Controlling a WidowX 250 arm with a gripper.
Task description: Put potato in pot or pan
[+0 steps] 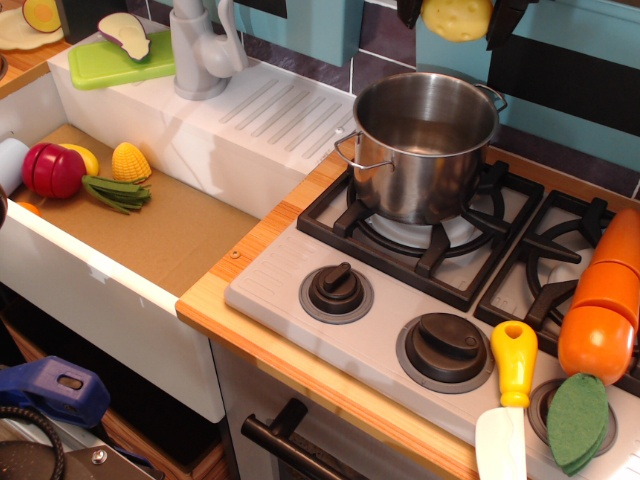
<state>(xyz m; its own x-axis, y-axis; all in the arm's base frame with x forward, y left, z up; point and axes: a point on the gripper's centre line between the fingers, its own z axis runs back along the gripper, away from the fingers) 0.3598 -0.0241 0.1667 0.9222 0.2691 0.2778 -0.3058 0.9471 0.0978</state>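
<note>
The pale yellow potato (457, 18) hangs at the top edge of the view, held between the black fingers of my gripper (458, 14). Only the finger ends show; the rest of the arm is out of frame. The potato is above the far rim of the shiny steel pot (424, 142), which stands empty on the rear left burner of the toy stove (300, 265).
A sink (170, 235) at the left holds a corn piece (130, 162), a small yellow toy (84, 157), a red toy (52, 170) and green leaves. A faucet (200, 45) and a green board with an eggplant (122, 36) stand behind. An orange carrot (605, 300) and a yellow-handled knife (507, 400) lie at the right.
</note>
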